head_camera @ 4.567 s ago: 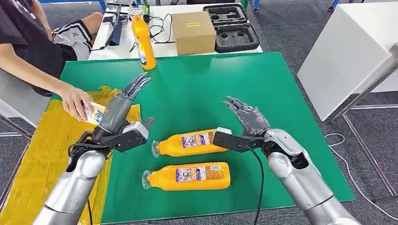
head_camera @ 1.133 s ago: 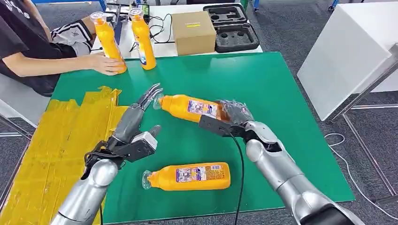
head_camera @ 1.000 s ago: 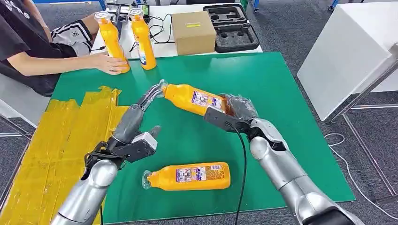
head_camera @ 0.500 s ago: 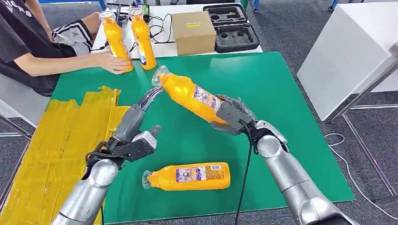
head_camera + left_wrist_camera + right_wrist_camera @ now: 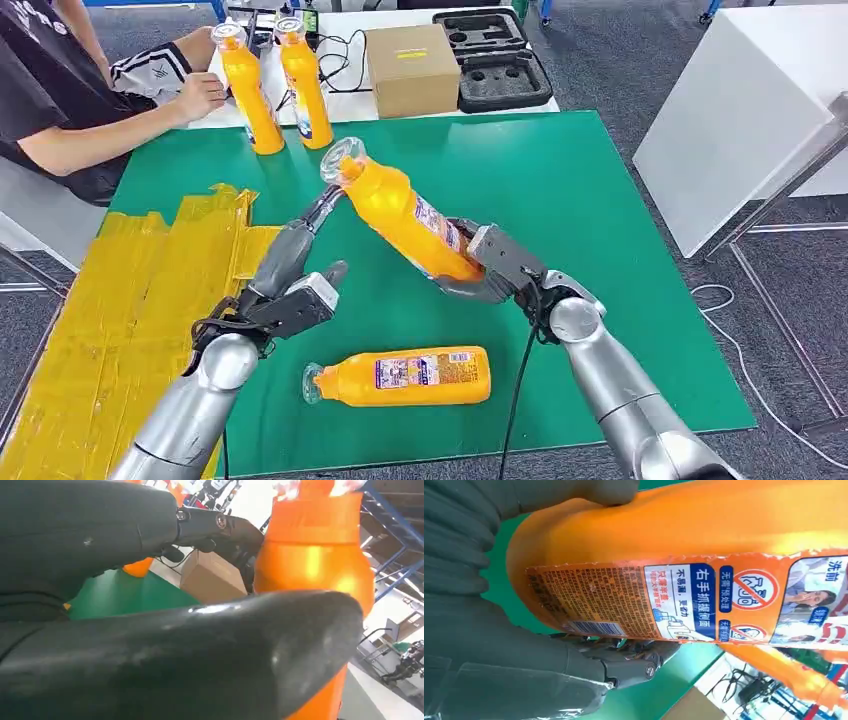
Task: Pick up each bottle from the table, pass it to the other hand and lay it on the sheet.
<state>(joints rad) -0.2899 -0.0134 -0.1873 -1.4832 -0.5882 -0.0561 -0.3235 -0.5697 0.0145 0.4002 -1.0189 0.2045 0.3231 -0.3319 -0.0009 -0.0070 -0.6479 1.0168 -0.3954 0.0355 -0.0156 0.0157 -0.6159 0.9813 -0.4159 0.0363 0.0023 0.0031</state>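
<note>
Now, start on the left. The person's hand has let go of the standing bottle at the far edge of the bench and pulled back a little; half a second ago it was pressed to that bottle's base. The yellow sheet lies flat on the left side of the bench with no bottle on it.

Next, look at your left robot hand. Its fingers are stretched out and apart, holding nothing. They reach up toward the neck of the lifted bottle, and the fingertips look to be touching or nearly touching it; I cannot tell which. The left wrist view shows the orange bottle very close in front of the thumb.

The lifted bottle has tipped up more. A second ago it lay almost flat in the air; now its clear cap points up and away, with its bottom low.

Your right robot hand is wrapped tight around the bottom part of that bottle, and it has slid closer to the robot's body. So the pass looks about to start, but the left robot hand has not closed yet.

The other bottle lies on its side near the front edge, right where it was.
</note>
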